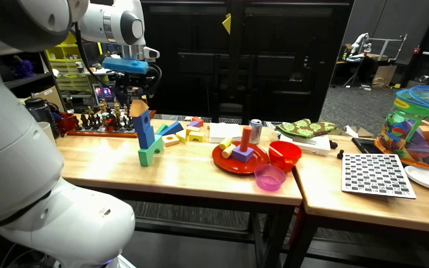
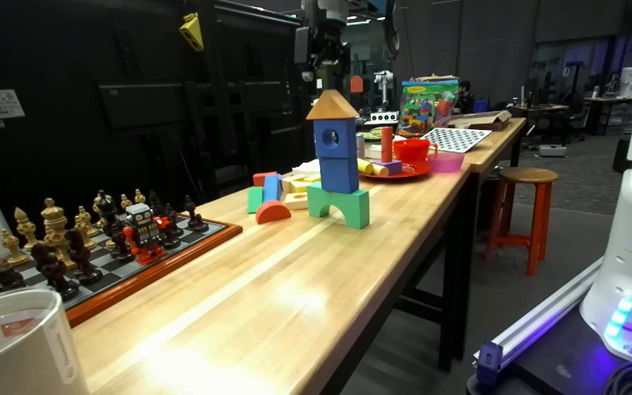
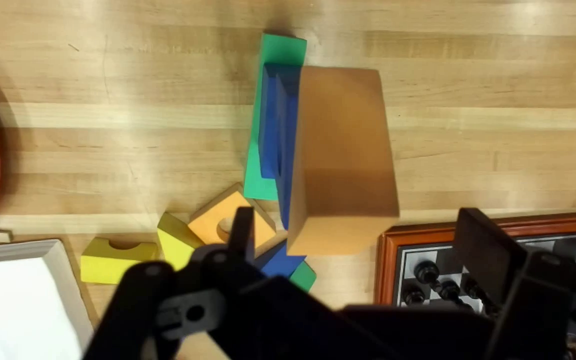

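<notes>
- I'm working over a wooden table (image 1: 106, 160).
- A chessboard (image 2: 157, 274) lies on it.
- My gripper (image 3: 357, 232) hangs overhead, jaws spread wide and pointing down.
- Upright on the table I see the green arch block (image 2: 357, 207).
- Two blue blocks (image 2: 337, 164) rest on it, stacked.
- The orange roof block (image 2: 331, 107) caps them, peak up, beneath my parted jaws.

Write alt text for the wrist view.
Black fingers spread apart above a block tower: a tan roof block tops blue blocks on a green base. Loose blocks lie toward lower left, part of a chessboard at lower right.
</notes>
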Motion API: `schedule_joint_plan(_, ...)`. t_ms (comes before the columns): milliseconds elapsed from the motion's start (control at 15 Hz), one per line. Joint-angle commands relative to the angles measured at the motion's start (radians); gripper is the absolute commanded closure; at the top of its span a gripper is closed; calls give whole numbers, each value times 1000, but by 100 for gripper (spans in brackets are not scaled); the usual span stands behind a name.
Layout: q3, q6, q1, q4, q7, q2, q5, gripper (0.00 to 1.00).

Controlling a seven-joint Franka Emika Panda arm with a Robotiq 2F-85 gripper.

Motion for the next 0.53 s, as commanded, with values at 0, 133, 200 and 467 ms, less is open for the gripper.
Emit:
schedule_joint_plan(0,31,35,13,-34,19,-50,-29,0)
schedule_joint_plan(133,55,49,24,-42,29,-63,-54,0)
schedule_joint_plan(200,70,56,31,-47,38,-70,-71,0)
schedule_joint_plan(467,129,50,51,-55,95,-80,-150,0)
